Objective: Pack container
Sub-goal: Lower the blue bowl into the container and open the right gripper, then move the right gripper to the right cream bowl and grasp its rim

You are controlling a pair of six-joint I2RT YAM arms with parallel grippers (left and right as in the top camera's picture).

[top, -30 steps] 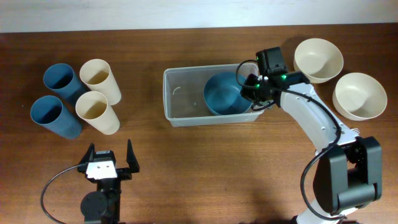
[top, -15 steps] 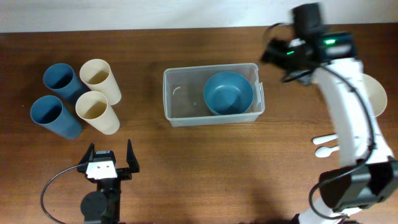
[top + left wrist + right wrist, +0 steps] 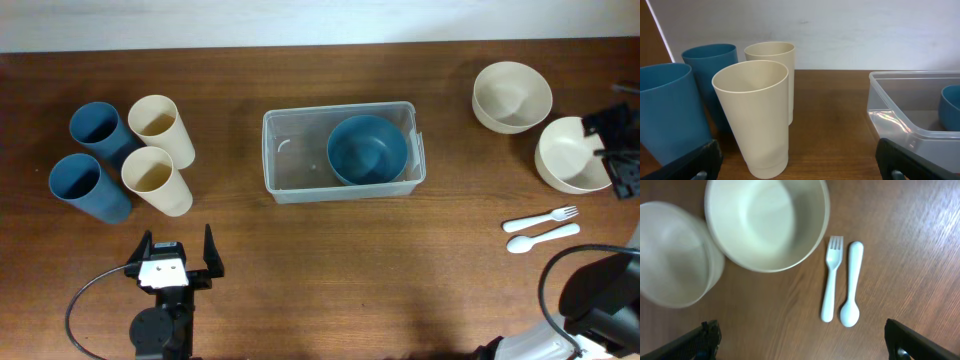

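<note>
The container [image 3: 296, 152] is set mid-table, its left half bare, with a blue bowl [image 3: 367, 150] seated in its right half. Open tabletop is left in front of it. The right arm is held at the table's right edge, just beside the cream bowls [image 3: 767, 220], fork [image 3: 831, 280] and spoon [image 3: 852, 290]. The right gripper [image 3: 802, 340] is spread wide, with nothing grasped. The left gripper [image 3: 178, 242] is held low near the front edge, likewise released and empty, faced toward the cups [image 3: 155, 180].

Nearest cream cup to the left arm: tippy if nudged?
Probably tippy: the cream cup is tall and narrows to a small base, so a high push likely topples it. Looks empty and thin-walled, so likely light; pushed low, it may slide on the wooden table.
</note>
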